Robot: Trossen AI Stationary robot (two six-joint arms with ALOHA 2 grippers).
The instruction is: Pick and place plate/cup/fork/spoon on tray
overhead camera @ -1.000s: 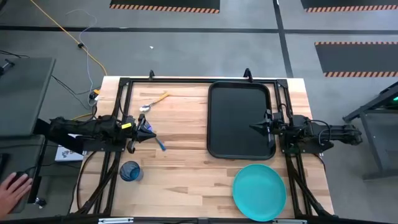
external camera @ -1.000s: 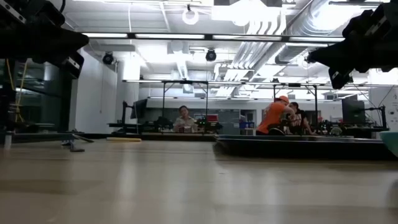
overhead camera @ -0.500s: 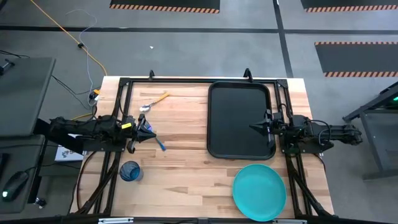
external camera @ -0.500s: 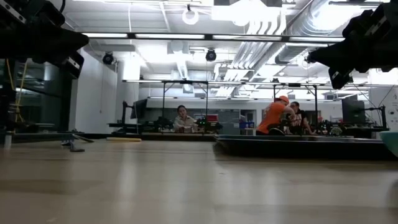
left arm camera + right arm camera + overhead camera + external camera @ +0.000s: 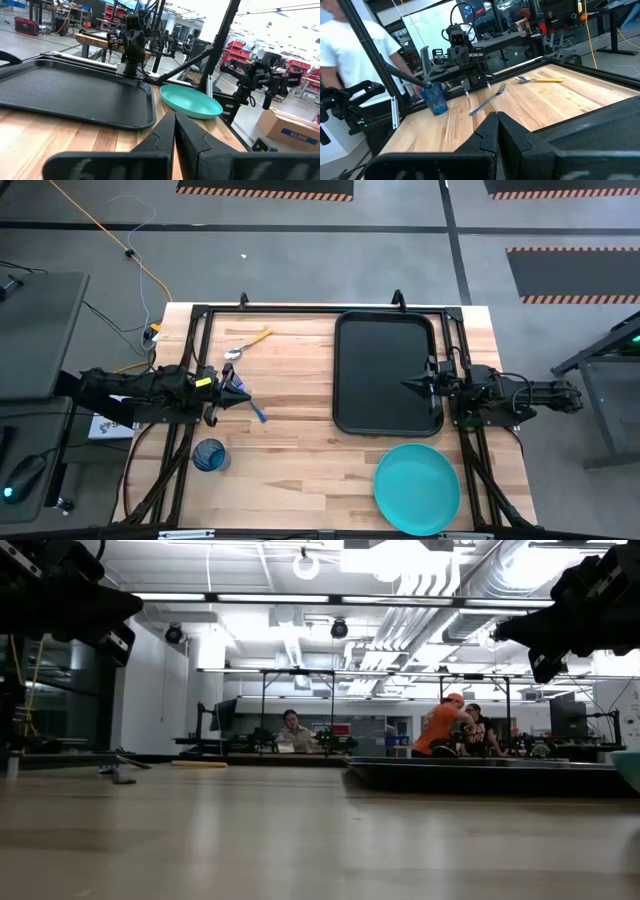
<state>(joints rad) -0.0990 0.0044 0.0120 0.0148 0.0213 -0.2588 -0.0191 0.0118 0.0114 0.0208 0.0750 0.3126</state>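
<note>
The black tray (image 5: 388,370) lies at the table's far right, bare. The turquoise plate (image 5: 417,487) lies on the table near the right front edge. The dark-blue cup (image 5: 209,455) stands upright at the near left. The light-blue fork (image 5: 256,409) lies on the table just right of my left gripper. The yellow-handled spoon (image 5: 247,343) lies at the far left. My left gripper (image 5: 246,399) is shut and empty above the table's left side. My right gripper (image 5: 406,386) is shut and empty above the tray's right part.
A black frame (image 5: 300,310) runs along the table's far edge and sides. Bare wood lies between the fork and the tray. A person in white (image 5: 350,40) stands beyond the table's left side; people sit in the room behind (image 5: 440,730).
</note>
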